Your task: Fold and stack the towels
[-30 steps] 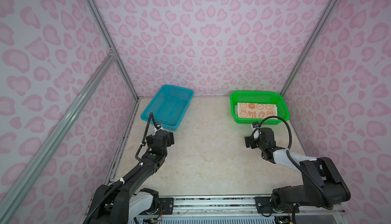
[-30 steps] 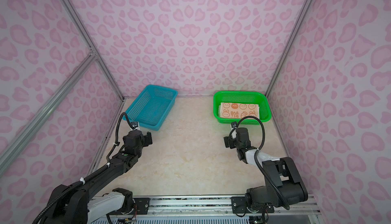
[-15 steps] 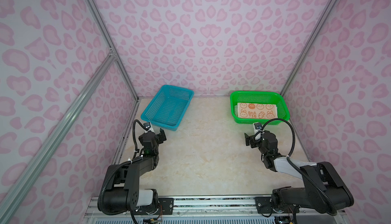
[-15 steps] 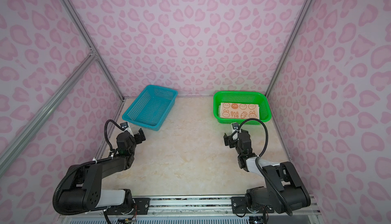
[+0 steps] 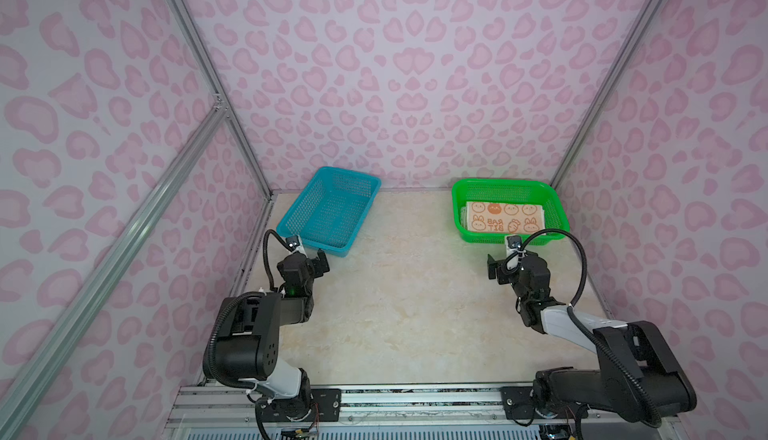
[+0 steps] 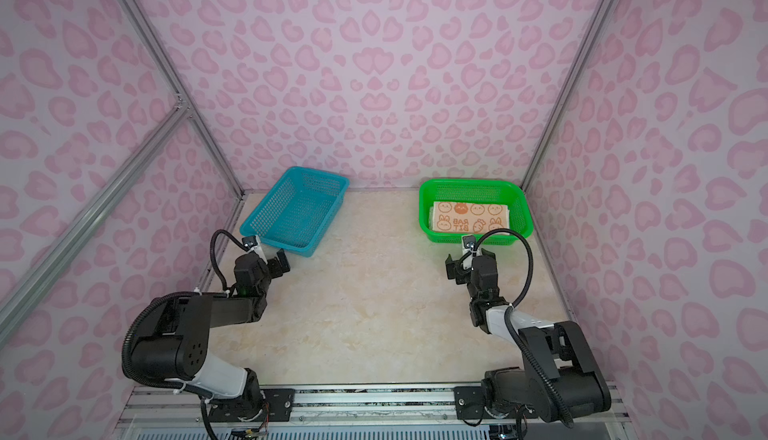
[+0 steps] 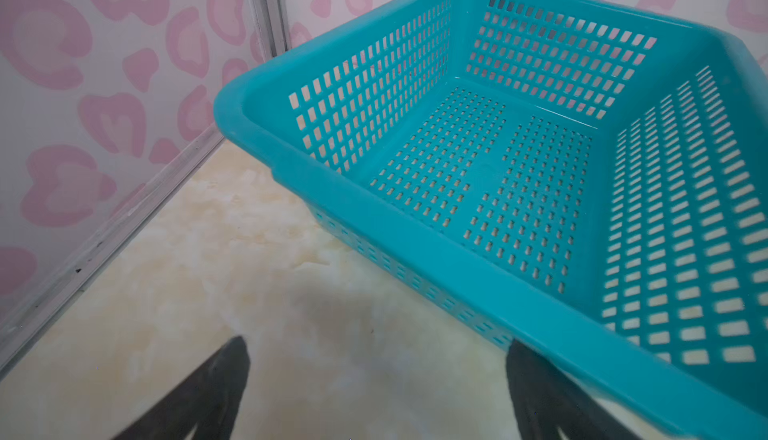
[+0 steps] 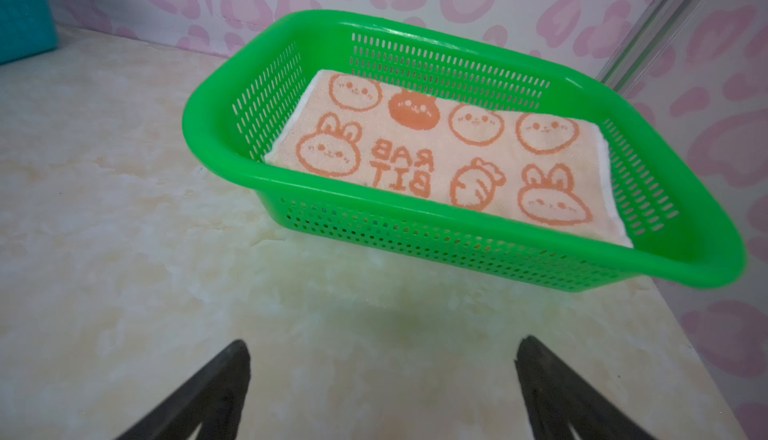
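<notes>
One pale, marble-look worktop spreads smooth and hard beneath both arms. Just ahead of the left gripper, whose jaws are wide apart and hold nothing, sits a rigid blue mesh basket with nothing in it. Ahead of the right gripper, likewise spread and unloaded, stands a green mesh basket. It holds the peach towel, folded flat with its rabbit faces up. We judge the terry light, limp, grippy and not fragile. We would pinch a corner or hemmed edge, since the middle would bunch. Whether more towels lie beneath, we cannot tell.
</notes>
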Robot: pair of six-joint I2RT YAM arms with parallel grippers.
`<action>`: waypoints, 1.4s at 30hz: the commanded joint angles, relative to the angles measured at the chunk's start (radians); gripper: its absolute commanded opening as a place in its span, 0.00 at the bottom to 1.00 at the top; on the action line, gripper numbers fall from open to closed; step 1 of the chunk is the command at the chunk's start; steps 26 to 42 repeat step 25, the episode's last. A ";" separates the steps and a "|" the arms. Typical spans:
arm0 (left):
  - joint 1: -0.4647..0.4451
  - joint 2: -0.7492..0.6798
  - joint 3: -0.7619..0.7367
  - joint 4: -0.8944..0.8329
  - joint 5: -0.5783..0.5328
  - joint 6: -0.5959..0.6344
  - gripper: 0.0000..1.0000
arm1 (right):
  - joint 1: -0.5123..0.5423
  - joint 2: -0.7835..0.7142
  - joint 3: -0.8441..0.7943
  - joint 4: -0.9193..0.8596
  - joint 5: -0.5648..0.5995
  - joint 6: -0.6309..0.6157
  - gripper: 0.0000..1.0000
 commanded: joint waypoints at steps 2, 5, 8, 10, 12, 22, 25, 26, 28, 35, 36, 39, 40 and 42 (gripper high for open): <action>0.000 0.004 0.008 0.007 -0.020 -0.012 0.98 | -0.036 0.059 -0.022 0.124 -0.013 -0.030 1.00; 0.002 0.004 0.014 -0.003 -0.015 -0.014 0.98 | -0.042 0.203 -0.050 0.316 -0.050 -0.051 1.00; 0.003 0.004 0.013 -0.002 -0.014 -0.014 0.98 | -0.046 0.205 -0.062 0.328 -0.003 -0.021 1.00; 0.004 0.005 0.014 -0.004 -0.013 -0.013 0.98 | -0.052 0.211 0.004 0.217 0.028 0.002 1.00; 0.004 0.005 0.014 -0.003 -0.014 -0.014 0.98 | -0.085 0.237 0.028 0.215 0.015 0.041 1.00; 0.005 0.008 0.016 -0.007 -0.009 -0.014 0.98 | -0.104 0.237 0.023 0.225 -0.022 0.043 1.00; 0.006 0.006 0.015 -0.006 -0.008 -0.014 0.98 | -0.104 0.235 0.023 0.220 -0.019 0.044 1.00; 0.006 0.006 0.015 -0.006 -0.008 -0.014 0.98 | -0.104 0.235 0.023 0.220 -0.019 0.044 1.00; 0.006 0.006 0.015 -0.006 -0.008 -0.014 0.98 | -0.104 0.235 0.023 0.220 -0.019 0.044 1.00; 0.006 0.006 0.015 -0.006 -0.008 -0.014 0.98 | -0.104 0.235 0.023 0.220 -0.019 0.044 1.00; 0.006 0.006 0.015 -0.006 -0.008 -0.014 0.98 | -0.104 0.235 0.023 0.220 -0.019 0.044 1.00; 0.006 0.006 0.015 -0.006 -0.008 -0.014 0.98 | -0.104 0.235 0.023 0.220 -0.019 0.044 1.00; 0.006 0.006 0.015 -0.006 -0.008 -0.014 0.98 | -0.104 0.235 0.023 0.220 -0.019 0.044 1.00; 0.006 0.006 0.015 -0.006 -0.008 -0.014 0.98 | -0.104 0.235 0.023 0.220 -0.019 0.044 1.00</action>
